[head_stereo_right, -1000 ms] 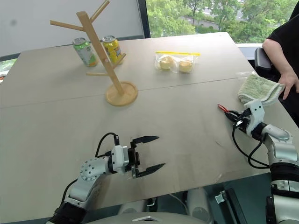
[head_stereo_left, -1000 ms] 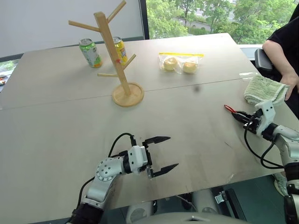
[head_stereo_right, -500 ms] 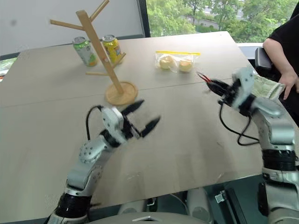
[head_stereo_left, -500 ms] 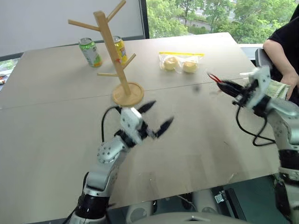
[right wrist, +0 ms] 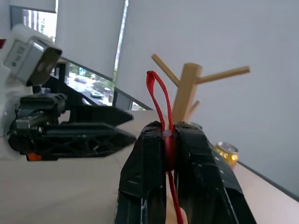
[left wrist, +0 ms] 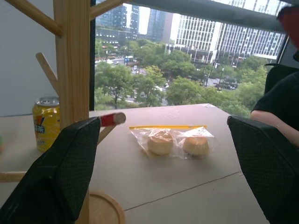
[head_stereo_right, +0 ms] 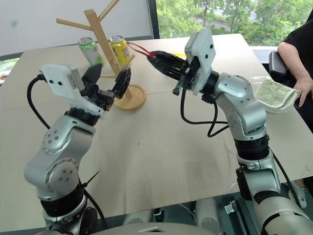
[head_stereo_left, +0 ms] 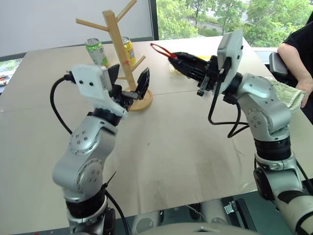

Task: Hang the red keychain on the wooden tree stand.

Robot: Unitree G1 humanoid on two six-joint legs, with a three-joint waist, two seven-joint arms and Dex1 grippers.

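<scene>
The wooden tree stand (head_stereo_left: 116, 41) rises on its round base at the far middle of the table, its pegs bare. My right gripper (head_stereo_left: 173, 55) is held up in the air, pointing left toward the stand, shut on the red keychain (head_stereo_left: 158, 48). The keychain's thin loop (right wrist: 156, 92) sticks out past the fingertips, a short way right of the post and apart from it. My left gripper (head_stereo_left: 129, 81) is raised just in front of the stand's base, open with nothing between its fingers (left wrist: 60, 172). The post (left wrist: 71, 60) stands close ahead of it.
A green can (head_stereo_left: 96, 49) and a yellow can (head_stereo_left: 128, 49) stand behind the stand. A clear bag of two buns (left wrist: 173, 140) lies to its right. A green towel (head_stereo_left: 288, 95) sits at the table's right edge, beside a person in black (head_stereo_left: 298, 44).
Both arms have risen from the table. The right gripper carried the keychain up and leftward from the right edge to near the stand. The left gripper lifted and now points forward at the stand.
</scene>
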